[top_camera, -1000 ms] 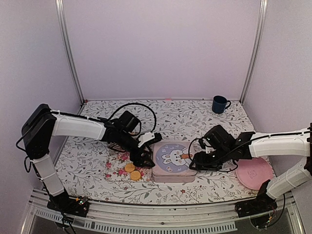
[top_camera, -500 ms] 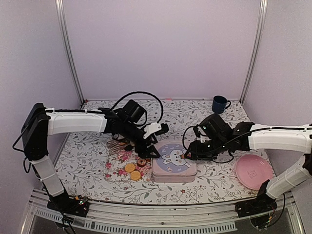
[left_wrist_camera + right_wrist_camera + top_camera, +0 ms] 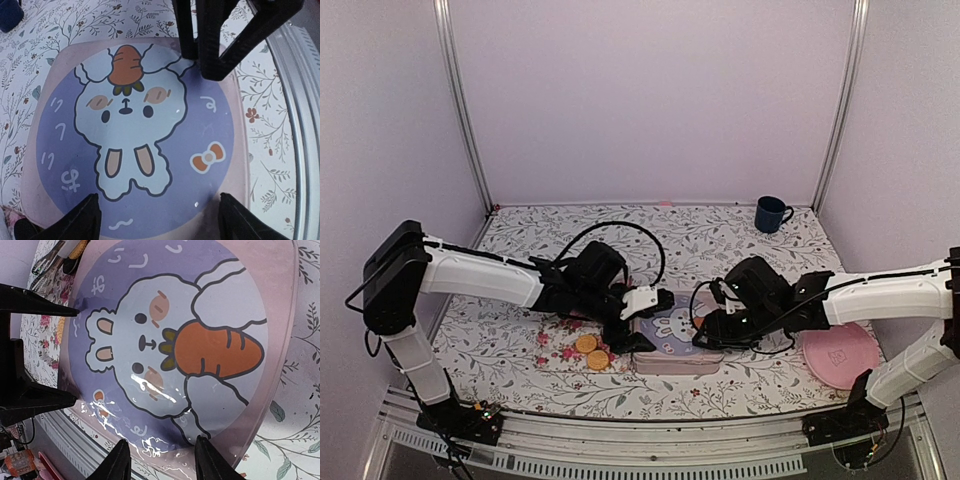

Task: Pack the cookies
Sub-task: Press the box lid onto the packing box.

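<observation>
Two golden cookies lie on the flowered napkin in the lower middle of the top view, just left of the bunny tin. Its lid sits in place on top. Both tools crowd the tin. The left gripper is at the tin's left edge with its jaws spread wide and empty. Its fingertips show at the bottom of its wrist view, over the lid's rim. The right gripper is at the tin's right edge, jaws partly apart, with nothing visibly pinched between them.

The step in hand looks like getting the lid off so the cookies can go in. To do it well, each gripper should catch the rim from its own side at matching height. They should then rise together, keeping the lid level so it neither jams nor drags the tin onto the napkin. The two sets of black fingers sit near each other across the lid, so slow, even motion matters.
</observation>
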`<state>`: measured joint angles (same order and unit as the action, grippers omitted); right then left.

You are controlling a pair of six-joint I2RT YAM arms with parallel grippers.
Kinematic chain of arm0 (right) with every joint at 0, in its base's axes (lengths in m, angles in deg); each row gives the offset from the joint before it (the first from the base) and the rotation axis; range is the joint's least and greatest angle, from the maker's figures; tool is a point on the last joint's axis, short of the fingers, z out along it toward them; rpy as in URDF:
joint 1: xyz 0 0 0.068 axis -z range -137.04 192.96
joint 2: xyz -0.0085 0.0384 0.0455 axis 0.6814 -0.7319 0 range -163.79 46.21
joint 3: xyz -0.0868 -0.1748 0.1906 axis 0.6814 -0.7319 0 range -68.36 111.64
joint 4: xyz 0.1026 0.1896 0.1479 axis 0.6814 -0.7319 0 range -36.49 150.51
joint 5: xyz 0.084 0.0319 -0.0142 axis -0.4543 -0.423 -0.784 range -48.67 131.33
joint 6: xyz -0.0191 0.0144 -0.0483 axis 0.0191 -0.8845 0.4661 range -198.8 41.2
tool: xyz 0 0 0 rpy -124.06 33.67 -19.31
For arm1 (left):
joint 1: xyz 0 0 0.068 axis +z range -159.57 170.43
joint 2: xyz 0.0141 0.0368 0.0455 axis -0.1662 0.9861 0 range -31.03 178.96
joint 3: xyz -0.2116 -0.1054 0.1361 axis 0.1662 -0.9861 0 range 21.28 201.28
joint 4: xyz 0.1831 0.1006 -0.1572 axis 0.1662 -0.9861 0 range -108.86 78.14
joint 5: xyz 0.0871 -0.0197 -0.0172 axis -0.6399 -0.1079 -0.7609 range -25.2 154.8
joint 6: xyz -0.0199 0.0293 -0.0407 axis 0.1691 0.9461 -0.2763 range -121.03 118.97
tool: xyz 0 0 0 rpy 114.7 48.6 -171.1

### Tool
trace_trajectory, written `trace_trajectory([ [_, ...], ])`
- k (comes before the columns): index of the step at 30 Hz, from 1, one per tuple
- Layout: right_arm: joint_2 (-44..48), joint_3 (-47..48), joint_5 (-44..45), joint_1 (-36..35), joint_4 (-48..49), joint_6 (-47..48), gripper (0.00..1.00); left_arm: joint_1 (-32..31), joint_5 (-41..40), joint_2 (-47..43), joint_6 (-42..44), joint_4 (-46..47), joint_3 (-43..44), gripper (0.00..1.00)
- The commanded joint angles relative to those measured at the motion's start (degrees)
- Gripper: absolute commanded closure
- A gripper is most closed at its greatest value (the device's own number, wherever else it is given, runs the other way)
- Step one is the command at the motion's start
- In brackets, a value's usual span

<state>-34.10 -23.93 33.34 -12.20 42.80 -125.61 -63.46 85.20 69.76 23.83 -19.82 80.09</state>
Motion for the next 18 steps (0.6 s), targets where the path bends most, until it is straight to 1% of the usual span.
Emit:
trace_trajectory([
  [1, -0.2, 1.3, 1.1, -0.3, -6.3, 0.3, 0.54, -0.4, -7.0, 2.9, 2.9, -5.7, -5.5, 0.21],
  [5, 1.1, 2.5, 0.7, -0.4, -6.1, 0.5, 0.54, -0.4, -9.0, 2.3, 3.5, -3.6, -9.8, 0.22],
  [8, 1.6, 3.9, -0.4, -0.7, -4.6, 1.0, 0.54, -0.4, -9.3, 0.1, 3.3, -4.0, -9.8, 0.21],
  [10, 1.1, 5.3, -0.1, -2.0, -4.5, 2.1, 0.54, -0.4, -9.2, -2.0, 3.4, -5.0, -8.8, 0.16],
  [14, -1.6, 9.9, 1.9, -7.7, -5.1, 6.3, 0.54, 0.8, -9.4, -6.0, 5.0, -8.3, -6.7, 0.02],
  [15, -2.6, 11.2, 2.1, -9.1, -5.3, 7.3, 0.54, 1.7, -8.8, -7.1, 5.1, -9.4, -6.0, 0.01],
  [18, -6.8, 14.5, 2.2, -13.0, -5.9, 10.2, 0.55, 5.3, -7.0, -10.4, 5.3, -12.6, -4.5, 0.01],
])
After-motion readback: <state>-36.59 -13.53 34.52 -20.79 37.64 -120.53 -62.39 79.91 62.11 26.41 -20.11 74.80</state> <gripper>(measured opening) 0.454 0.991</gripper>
